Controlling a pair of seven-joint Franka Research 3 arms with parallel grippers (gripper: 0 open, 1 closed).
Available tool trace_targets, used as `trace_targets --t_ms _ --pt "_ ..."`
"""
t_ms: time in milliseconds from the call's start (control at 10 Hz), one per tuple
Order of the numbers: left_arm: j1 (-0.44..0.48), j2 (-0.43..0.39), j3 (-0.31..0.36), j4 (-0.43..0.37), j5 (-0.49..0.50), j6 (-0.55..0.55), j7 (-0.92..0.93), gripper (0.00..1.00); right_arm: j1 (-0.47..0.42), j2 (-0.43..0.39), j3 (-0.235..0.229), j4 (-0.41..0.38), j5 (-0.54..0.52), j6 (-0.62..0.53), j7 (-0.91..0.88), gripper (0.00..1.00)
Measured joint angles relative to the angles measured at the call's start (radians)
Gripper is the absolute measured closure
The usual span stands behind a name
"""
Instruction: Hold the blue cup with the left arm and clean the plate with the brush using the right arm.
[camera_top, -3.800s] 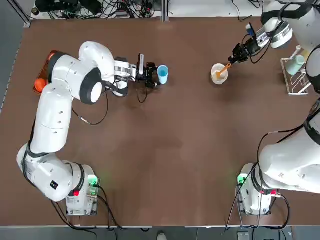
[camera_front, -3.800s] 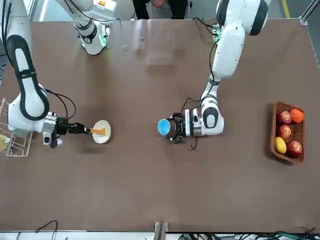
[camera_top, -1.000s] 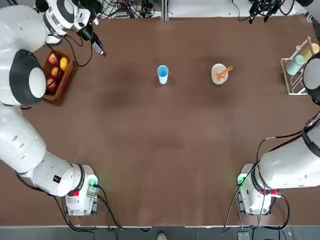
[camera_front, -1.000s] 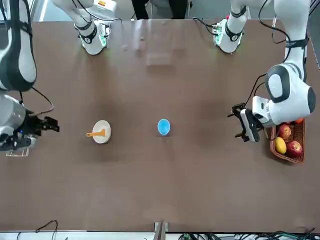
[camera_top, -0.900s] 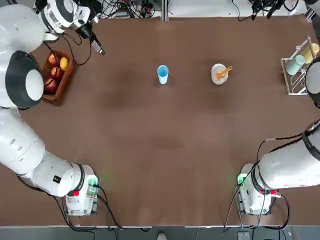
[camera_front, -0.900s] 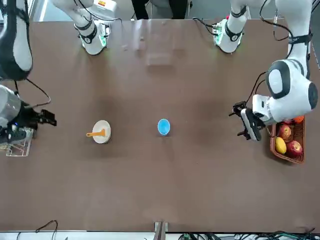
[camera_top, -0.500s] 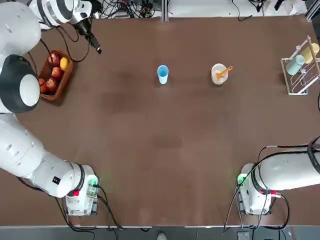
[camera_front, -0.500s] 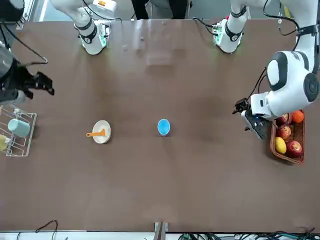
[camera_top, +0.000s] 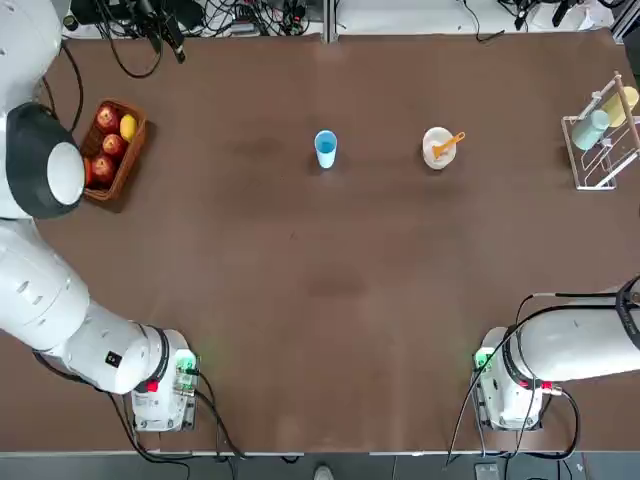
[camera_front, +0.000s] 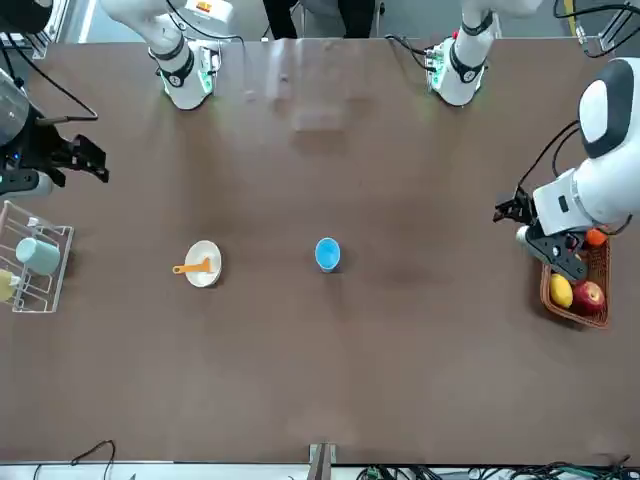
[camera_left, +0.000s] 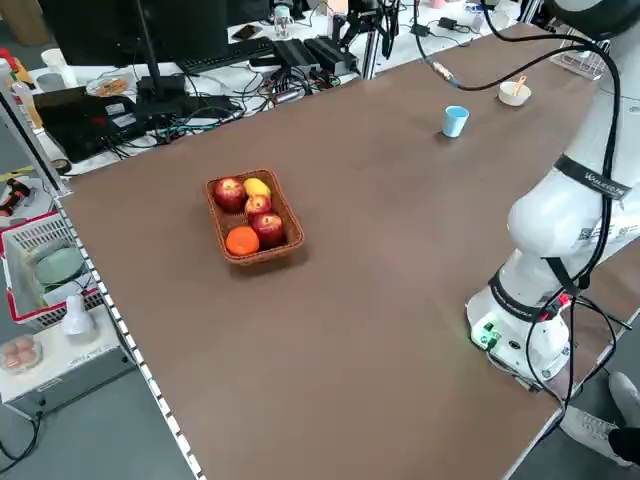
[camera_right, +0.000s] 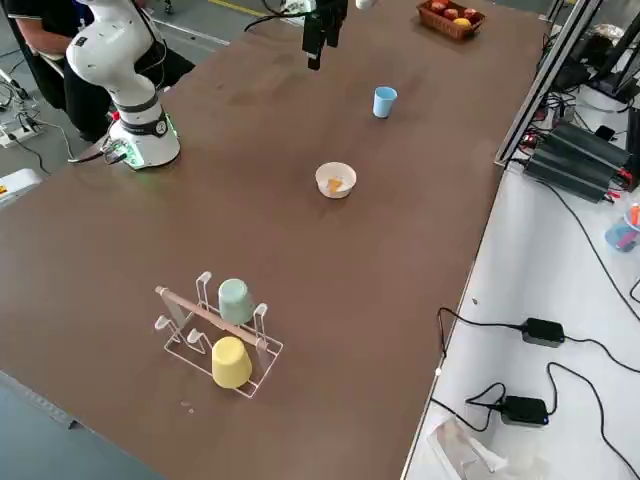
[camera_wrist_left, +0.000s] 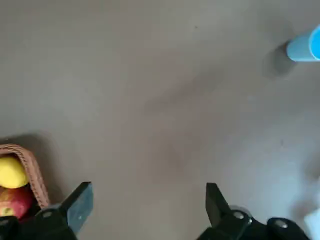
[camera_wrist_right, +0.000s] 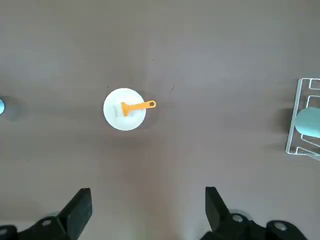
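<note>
- Left gripper (camera_wrist_left: 145, 210): fingers spread wide, nothing between them. Left wrist view shows it high over bare table, basket (camera_wrist_left: 30, 172) edge and blue cup (camera_wrist_left: 306, 47) both well off to the sides.
- Front view puts the left gripper (camera_front: 545, 240) just beside the fruit basket (camera_front: 575, 270), well apart from the cup.
- Right gripper (camera_wrist_right: 145, 212): fingers also wide apart, empty. Right wrist view looks straight down on the white dish (camera_wrist_right: 124, 109) with the brush (camera_wrist_right: 138, 106) lying across it, handle sticking past the rim.
- Front view: right gripper (camera_front: 75, 160) up near the table edge, above the cup rack (camera_front: 35, 270).
- Blue cup (camera_top: 325, 148) upright mid-table, nothing touching it; dish (camera_top: 438, 147) near it on the right-arm side.
- Right side view shows rack (camera_right: 215, 335) holding a green and a yellow cup; top view barely shows either gripper.
</note>
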Motion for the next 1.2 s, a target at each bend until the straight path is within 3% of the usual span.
trace_targets --t_ms 200,700,1200 --pt "0.001 0.003 0.002 0.010 0.048 0.073 -0.087 0.00 0.000 0.000 0.000 -0.005 0.000 0.013 0.000 0.00" --pt "0.014 -0.068 0.004 0.028 0.101 0.083 -0.157 0.00 -0.003 0.000 -0.005 -0.004 -0.001 0.029 0.002 0.00" --pt "0.026 -0.116 0.004 0.050 0.101 -0.033 -0.316 0.00 -0.017 -0.006 -0.011 -0.003 -0.002 0.029 0.003 0.00"
